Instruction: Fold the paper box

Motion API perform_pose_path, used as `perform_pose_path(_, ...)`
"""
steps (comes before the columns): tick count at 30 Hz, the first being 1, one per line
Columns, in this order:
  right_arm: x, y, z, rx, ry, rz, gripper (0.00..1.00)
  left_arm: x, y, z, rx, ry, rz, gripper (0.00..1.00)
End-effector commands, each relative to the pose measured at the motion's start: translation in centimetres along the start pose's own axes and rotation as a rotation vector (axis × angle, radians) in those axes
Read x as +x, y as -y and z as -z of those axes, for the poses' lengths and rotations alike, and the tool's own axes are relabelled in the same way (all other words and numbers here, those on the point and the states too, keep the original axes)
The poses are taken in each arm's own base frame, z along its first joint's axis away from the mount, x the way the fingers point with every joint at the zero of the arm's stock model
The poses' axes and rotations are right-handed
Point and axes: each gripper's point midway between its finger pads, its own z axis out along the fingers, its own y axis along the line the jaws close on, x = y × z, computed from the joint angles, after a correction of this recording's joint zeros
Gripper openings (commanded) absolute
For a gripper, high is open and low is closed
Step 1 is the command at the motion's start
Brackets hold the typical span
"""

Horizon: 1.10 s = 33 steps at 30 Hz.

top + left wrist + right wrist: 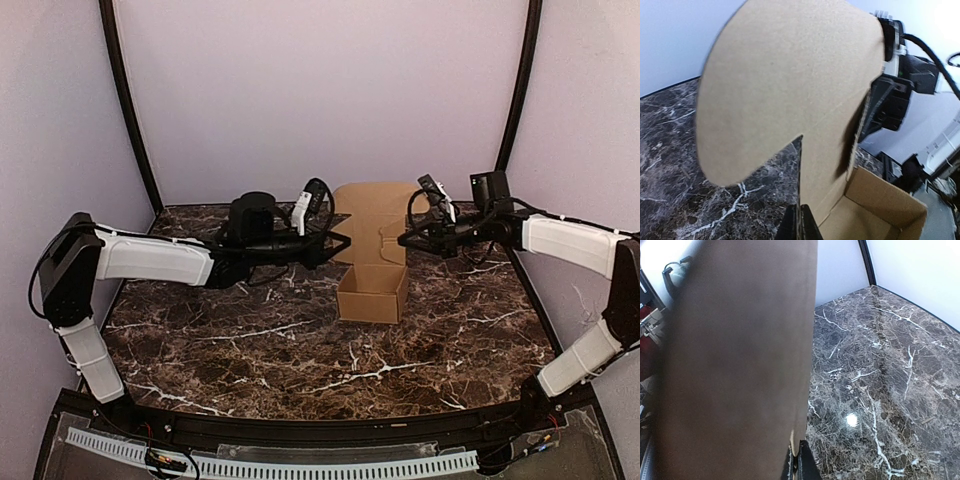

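I see a dark marble tabletop [250,340] veined in white, pale lilac walls [320,90] rising behind and beside it, black curved poles [125,100] at its far corners, and a small bright glare [852,420] on its surface.

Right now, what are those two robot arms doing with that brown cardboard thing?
They are folding a paper box. Its bottom part already stands as an open tray on the marble table, and its tall back flap, with rounded tabs, sticks up behind. The left pincer pinches that flap from one side and the right pincer from the other, both shut on the cardboard. The flap is not folded down yet.
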Motion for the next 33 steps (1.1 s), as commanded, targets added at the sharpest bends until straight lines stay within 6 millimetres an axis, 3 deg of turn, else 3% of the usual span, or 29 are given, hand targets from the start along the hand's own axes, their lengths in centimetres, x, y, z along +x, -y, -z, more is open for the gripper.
perform_pose_path(1,-0.2,-0.7,-0.7,0.014,0.017,0.017,0.00,-2.5,0.3,-1.7,-0.216,0.084,0.008,0.01)
perform_pose_path(7,-0.3,-0.3,-0.7,0.059,0.025,0.027,0.00,-2.6,-2.3,-1.8,-0.486,0.149,0.153,0.01)
perform_pose_path(12,0.0,0.0,-0.6,0.089,0.022,0.033,0.00,-3.7,-1.6,-2.2,-0.485,0.178,0.147,0.06)
perform_pose_path(14,0.0,0.1,-0.5,0.103,0.022,0.036,0.00,-4.0,-0.7,-2.6,-0.440,0.163,0.124,0.12)
perform_pose_path(17,-0.4,0.3,-0.1,0.108,0.030,0.039,0.00,-4.2,0.9,-2.1,-0.388,0.099,0.045,0.35)
perform_pose_path(18,-0.5,0.4,0.2,0.109,0.033,0.040,0.00,-3.0,0.9,-1.7,-0.390,0.048,0.017,0.39)
perform_pose_path(20,-0.7,0.4,0.6,0.108,0.036,0.048,0.00,-3.1,2.5,1.1,-0.358,-0.003,-0.103,0.52)
perform_pose_path(21,-0.7,0.5,0.9,0.112,0.037,0.053,0.00,-1.5,2.0,2.3,-0.374,-0.063,-0.189,0.60)
perform_pose_path(22,-0.7,0.4,1.0,0.107,0.039,0.059,0.00,-2.4,2.7,4.4,-0.378,-0.060,-0.230,0.63)
perform_pose_path(23,-0.7,0.3,1.1,0.096,0.042,0.065,0.00,-0.7,1.7,5.9,-0.392,-0.106,-0.272,0.69)
perform_pose_path(24,-0.6,0.1,1.2,0.078,0.044,0.066,0.00,-2.2,2.5,8.1,-0.378,-0.063,-0.297,0.70)
perform_pose_path(25,-0.6,-0.3,1.2,0.049,0.047,0.068,0.00,-0.9,1.4,9.6,-0.359,-0.081,-0.277,0.73)
perform_pose_path(26,-0.7,-0.8,1.2,0.019,0.050,0.070,0.00,-2.6,2.8,11.3,-0.300,-0.006,-0.273,0.75)
perform_pose_path(27,-0.7,-1.3,1.1,-0.026,0.053,0.070,0.00,-1.9,0.8,12.7,-0.329,-0.005,-0.248,0.75)
perform_pose_path(28,-0.8,-1.8,1.0,-0.067,0.054,0.069,0.00,-2.8,1.4,13.6,-0.292,0.040,-0.257,0.75)
perform_pose_path(29,-0.9,-2.4,1.0,-0.112,0.054,0.069,0.00,-2.5,0.1,14.3,-0.313,0.038,-0.253,0.75)
perform_pose_path(33,-0.6,-3.5,0.6,-0.201,0.036,0.062,0.00,-2.1,-0.9,13.4,-0.256,0.020,-0.301,0.70)
